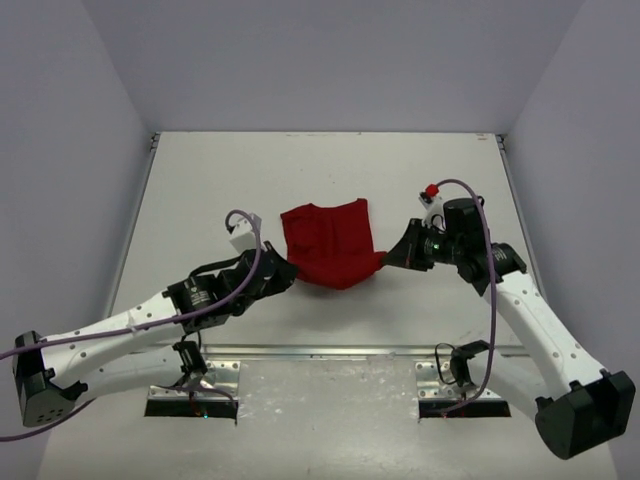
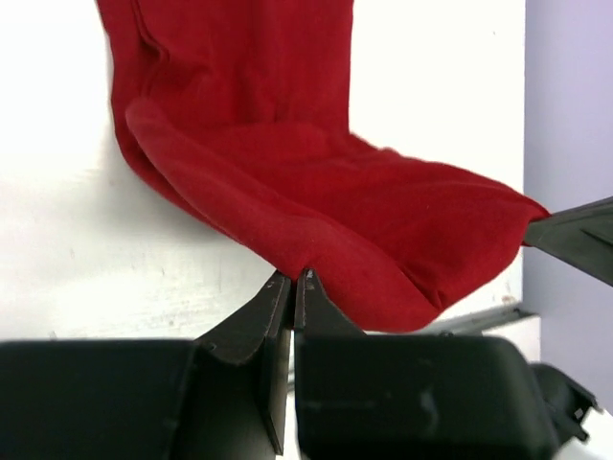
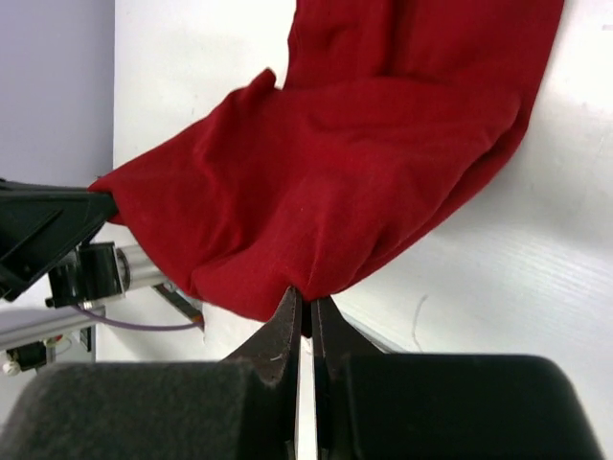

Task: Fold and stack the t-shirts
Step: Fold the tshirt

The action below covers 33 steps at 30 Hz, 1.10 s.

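Observation:
The deep-red t-shirt (image 1: 328, 244) lies partly on the white table near its middle, its near edge lifted between both grippers. My left gripper (image 1: 290, 272) is shut on the shirt's near left corner; in the left wrist view the cloth (image 2: 316, 192) sags from the closed fingertips (image 2: 293, 280). My right gripper (image 1: 388, 257) is shut on the near right corner; in the right wrist view the cloth (image 3: 326, 182) hangs from the closed tips (image 3: 306, 299). The far part of the shirt rests flat on the table.
The white table (image 1: 200, 190) is walled by pale lilac panels on the left, right and back. A metal rail (image 1: 330, 352) runs along the near edge by the arm bases. Purple cables loop off both arms.

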Available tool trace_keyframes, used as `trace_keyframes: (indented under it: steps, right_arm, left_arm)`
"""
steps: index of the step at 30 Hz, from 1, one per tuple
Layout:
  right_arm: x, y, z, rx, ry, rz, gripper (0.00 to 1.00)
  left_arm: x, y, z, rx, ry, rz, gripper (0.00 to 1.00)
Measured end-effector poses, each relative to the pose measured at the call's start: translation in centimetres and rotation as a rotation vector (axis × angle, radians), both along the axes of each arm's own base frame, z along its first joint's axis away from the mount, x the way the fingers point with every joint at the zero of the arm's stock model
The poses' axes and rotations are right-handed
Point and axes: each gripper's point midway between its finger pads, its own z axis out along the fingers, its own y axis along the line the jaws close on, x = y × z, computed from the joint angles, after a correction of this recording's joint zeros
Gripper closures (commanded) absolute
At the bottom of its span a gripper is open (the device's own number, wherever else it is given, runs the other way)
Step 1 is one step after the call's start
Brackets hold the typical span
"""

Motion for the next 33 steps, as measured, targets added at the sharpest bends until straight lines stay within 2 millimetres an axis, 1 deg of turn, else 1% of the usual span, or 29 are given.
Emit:
trace_keyframes:
  steps: [3, 6, 10, 12, 16, 21, 26, 32, 33]
  right_arm:
    - [1.3, 0.1, 0.5, -0.023, 0.011, -0.006, 0.98]
    - [2.6, 0.4, 0.9, -0.043, 0.031, 0.000, 0.98]
    - [5.2, 0.9, 1.5, -0.074, 0.032, 0.002, 0.98]
    - [6.3, 1.1, 1.4, -0.089, 0.036, 0.005, 0.98]
    - [8.6, 1.4, 0.4, -0.124, 0.066, 0.007, 0.98]
    - [11.3, 1.8, -1.2, -0.154, 0.114, 0.005, 0.99]
    - [15.0, 2.1, -2.1, -0.180, 0.123, -0.007, 0.99]
    - [18.2, 2.0, -3.4, -0.200, 0.149, -0.021, 0.98]
    - [19.0, 2.0, -3.6, -0.203, 0.154, -0.021, 0.99]
  left_arm:
    - [1.6, 0.2, 1.0, 0.060, -0.024, 0.034, 0.99]
    - [3.9, 1.0, 1.4, 0.115, -0.030, 0.079, 0.99]
    - [6.9, 3.3, 1.0, 0.159, -0.026, 0.151, 0.99]
    - [7.8, 4.0, 0.5, 0.176, -0.017, 0.169, 0.99]
    - [9.9, 4.8, -0.8, 0.191, 0.008, 0.175, 1.00]
    - [13.2, 5.7, -2.8, 0.216, 0.057, 0.189, 1.00]
    - [16.4, 6.0, -3.6, 0.203, 0.076, 0.183, 0.99]
    - [20.3, 5.4, -4.6, 0.177, 0.093, 0.165, 1.00]
    - [20.9, 5.2, -4.9, 0.174, 0.098, 0.162, 1.00]
